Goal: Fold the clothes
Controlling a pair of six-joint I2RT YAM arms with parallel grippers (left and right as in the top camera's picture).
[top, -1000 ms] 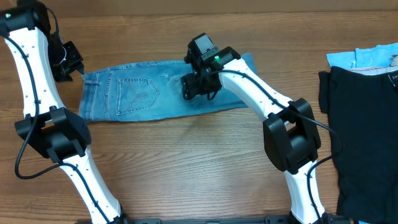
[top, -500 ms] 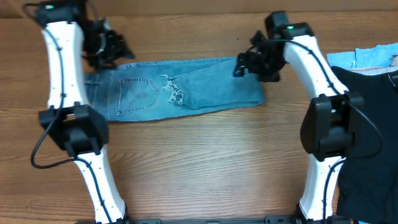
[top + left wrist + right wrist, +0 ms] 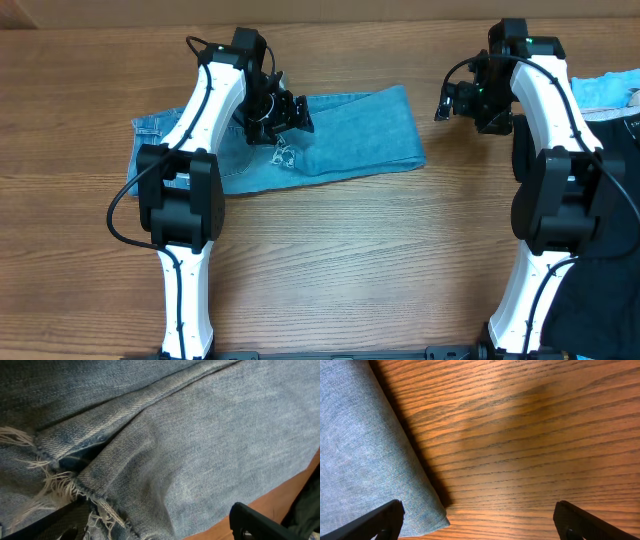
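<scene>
The clothes are light blue jeans point(image 3: 350, 135), folded over along the table, with frayed hems point(image 3: 283, 155) lying near their middle. My left gripper point(image 3: 288, 112) hovers over the jeans' middle, open. In the left wrist view denim point(image 3: 200, 435) fills the frame. The frayed hems point(image 3: 65, 487) lie loose between the wide-apart fingers point(image 3: 255, 522), and nothing is pinched. My right gripper point(image 3: 447, 103) stands open just right of the jeans' folded end. Its wrist view shows that end's corner point(image 3: 375, 460) beside one finger point(image 3: 382, 520), with bare wood under the gap point(image 3: 480, 527).
A black garment point(image 3: 600, 200) lies at the table's right edge, with a light blue cloth point(image 3: 600, 92) behind it. The wooden table point(image 3: 350, 260) runs bare in front of the jeans.
The left gripper has swung from the jeans' left end to their middle and opened. The right gripper moved rightward over the folded end, then came off it to the right, opening wider.
</scene>
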